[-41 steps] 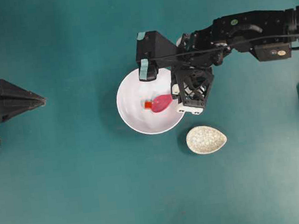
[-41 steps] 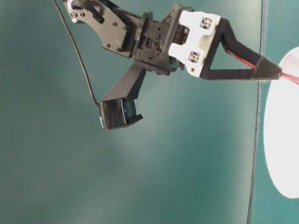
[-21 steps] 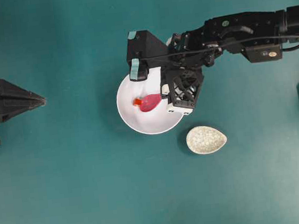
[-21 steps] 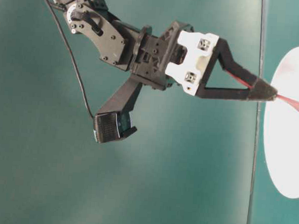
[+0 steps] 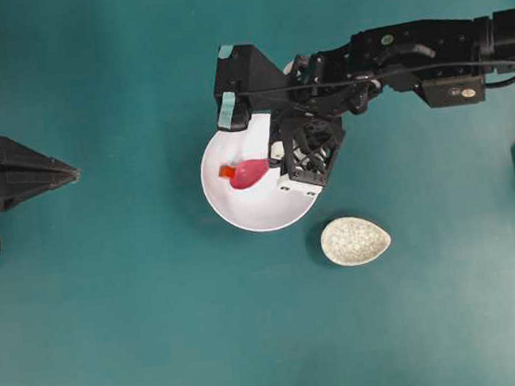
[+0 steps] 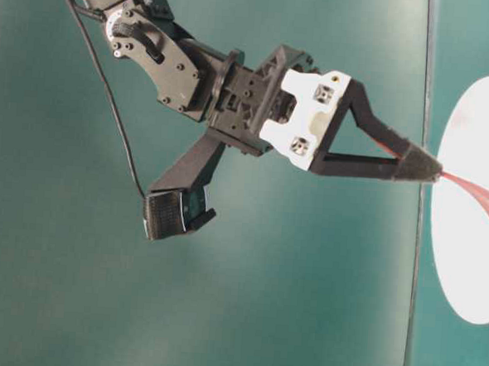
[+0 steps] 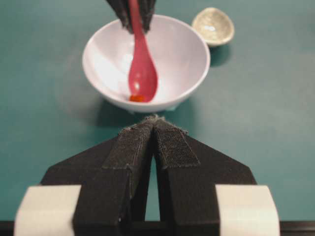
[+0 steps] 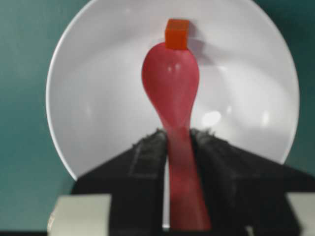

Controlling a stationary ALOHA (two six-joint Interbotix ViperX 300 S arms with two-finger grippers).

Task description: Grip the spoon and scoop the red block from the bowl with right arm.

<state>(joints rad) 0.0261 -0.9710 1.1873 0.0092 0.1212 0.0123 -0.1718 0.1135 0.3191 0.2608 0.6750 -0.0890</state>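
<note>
Right claw (image 8: 178,140) is clamped on the pink spoon's (image 8: 171,86) handle, scoop down inside the white bowl (image 8: 98,98) — the red block (image 8: 177,33) sits right at the spoon's tip, touching it. Left claw (image 7: 154,123) is pinched closed — parked well apart on the green table (image 5: 162,332).

right arm (image 5: 408,48): black, white brackets, teal tape, thin black cable | left gripper (image 7: 153,129): black, white blocks
</note>
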